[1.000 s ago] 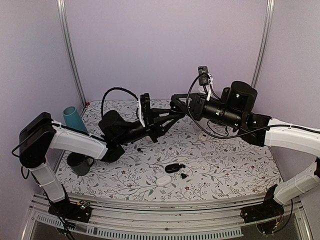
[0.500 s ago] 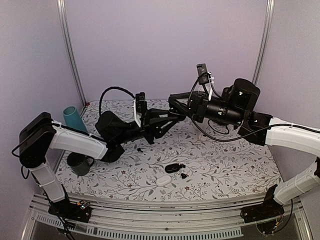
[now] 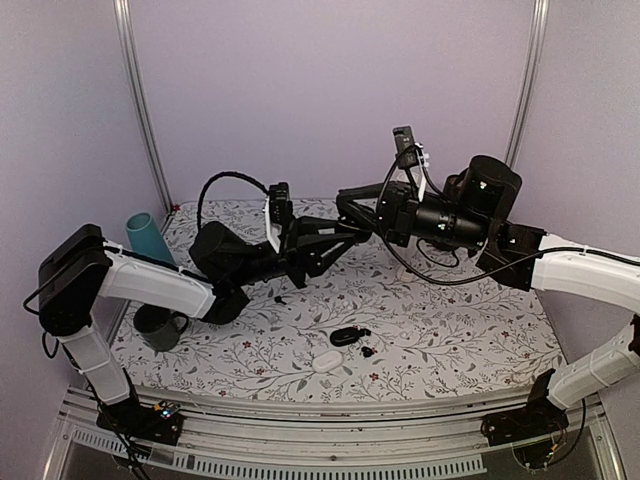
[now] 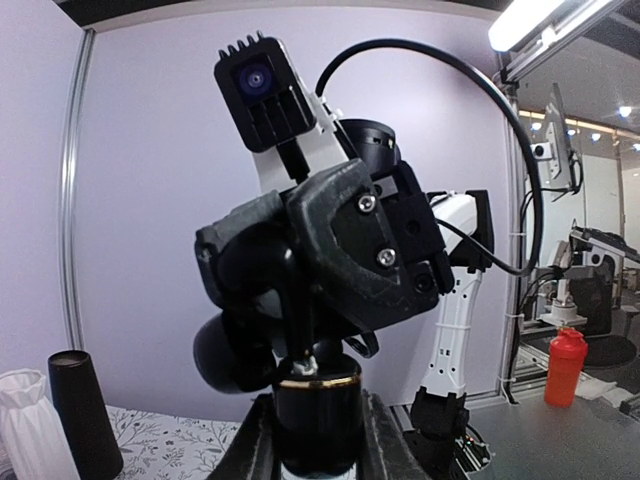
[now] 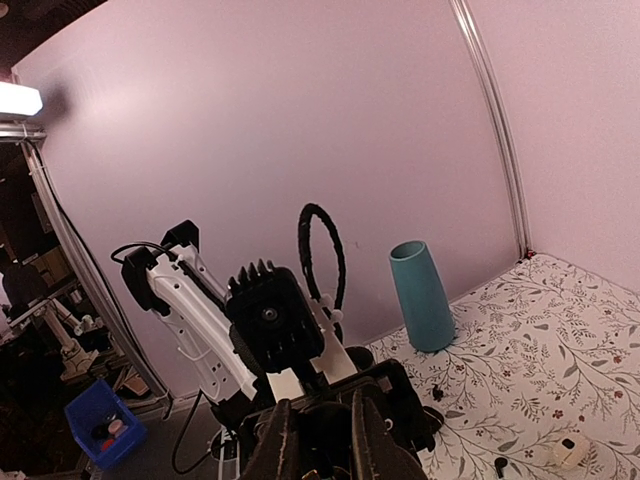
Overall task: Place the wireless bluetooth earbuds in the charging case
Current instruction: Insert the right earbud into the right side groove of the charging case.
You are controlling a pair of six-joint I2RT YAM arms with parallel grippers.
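The near rim of the table (image 3: pixel 330 408) is a metal rail. Just behind it, at 6 o'clock on the flowered cloth, lies the white case (image 3: pixel 327 362). The black charging case (image 3: pixel 345 337) sits close beside it toward 12 o'clock. One earbud (image 3: pixel 368 351) rests just off that case's 4 o'clock side. The second earbud (image 3: pixel 279 299) lies apart, farther in toward 11 o'clock. A dark mug (image 3: pixel 158 328) stands at 8 o'clock, close to the cloth's left edge. The widest open cloth runs from 3 to 5 o'clock, under the raised right arm.

Above mid-table the two tools meet tip to tip, well clear of the cloth. The left gripper (image 3: pixel 352 234) is clamped on a dark round object with a gold band (image 4: pixel 318 400); what it is I cannot tell. The right gripper (image 3: pixel 350 205) faces it with its jaws narrow. Whether it pinches anything I cannot tell.

At 10 o'clock a teal cup (image 3: pixel 147 238) stands by the back-left upright post (image 3: pixel 140 110), with the walls close behind.

Since a second ago the left wrist has shifted slightly left, and the right arm's wrist housing has moved a little up and right. Everything on the cloth lies as it did.
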